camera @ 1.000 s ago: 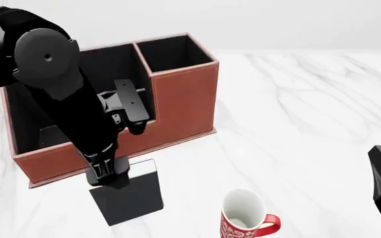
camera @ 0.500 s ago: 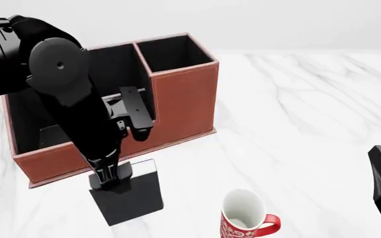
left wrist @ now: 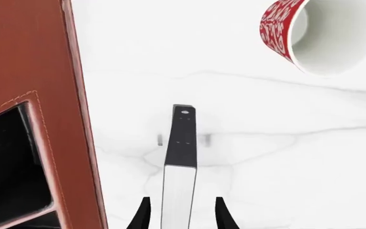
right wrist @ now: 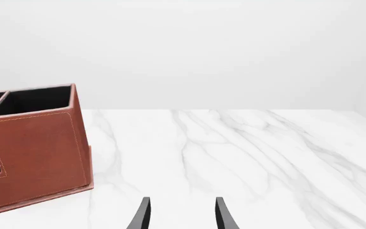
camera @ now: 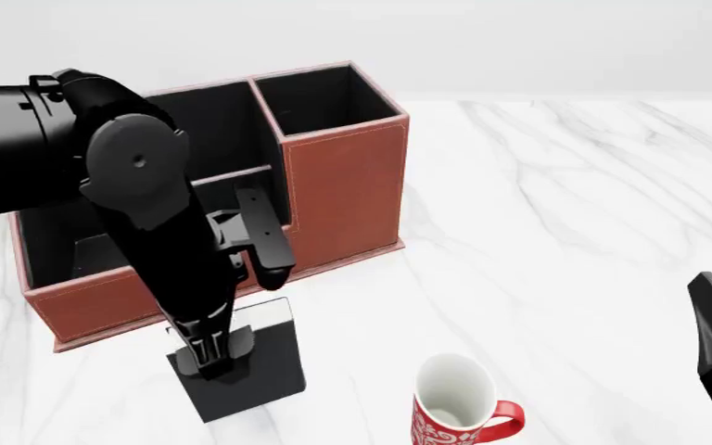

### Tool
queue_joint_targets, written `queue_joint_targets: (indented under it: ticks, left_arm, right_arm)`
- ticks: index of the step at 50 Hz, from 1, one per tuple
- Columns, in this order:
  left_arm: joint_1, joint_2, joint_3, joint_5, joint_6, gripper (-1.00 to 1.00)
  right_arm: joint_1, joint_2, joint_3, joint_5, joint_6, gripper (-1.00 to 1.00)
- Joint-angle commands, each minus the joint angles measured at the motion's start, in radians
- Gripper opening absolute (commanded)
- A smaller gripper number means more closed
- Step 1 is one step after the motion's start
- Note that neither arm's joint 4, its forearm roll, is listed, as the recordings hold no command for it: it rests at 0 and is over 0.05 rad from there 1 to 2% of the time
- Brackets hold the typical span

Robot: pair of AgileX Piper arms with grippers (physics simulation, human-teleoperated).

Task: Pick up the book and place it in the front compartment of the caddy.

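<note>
Left wrist view: the left hand (left wrist: 180,215) straddles the book (left wrist: 181,162), fingers apart either side, not visibly pinching; the book's long axis runs straight ahead.

Front view: the book (camera: 257,371) stands near the surface's front edge, just beside the caddy (camera: 344,190).

Right wrist view: the right hand (right wrist: 180,215) is open, empty, well apart.

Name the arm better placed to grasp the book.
Left. Its gripper straddles the upright book, fingers open on either side. The right gripper hangs open, far off over bare table.

black book (camera: 257,371), reddish-brown caddy (camera: 344,185), red-white mug (camera: 462,408)
</note>
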Motion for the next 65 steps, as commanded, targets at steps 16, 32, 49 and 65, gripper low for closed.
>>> queue_joint_targets:
  ticks: [16, 32, 49, 65]
  left_arm:
    - [0.012, 0.038, 0.070, -0.069, 0.007, 1.00]
    - [-0.008, 0.032, -0.037, 0.033, 0.061, -1.00]
    - [0.025, 0.041, -0.117, 0.053, 0.161, -1.00]
    - [0.129, 0.025, -0.180, 0.053, 0.252, -1.00]
  right_arm:
    - [0.000, -0.002, 0.001, 0.001, 0.000, 1.00]
    - [0.000, -0.002, 0.001, 0.001, 0.000, 1.00]
    - [0.000, -0.002, 0.001, 0.001, 0.000, 1.00]
    - [0.000, -0.002, 0.001, 0.001, 0.000, 1.00]
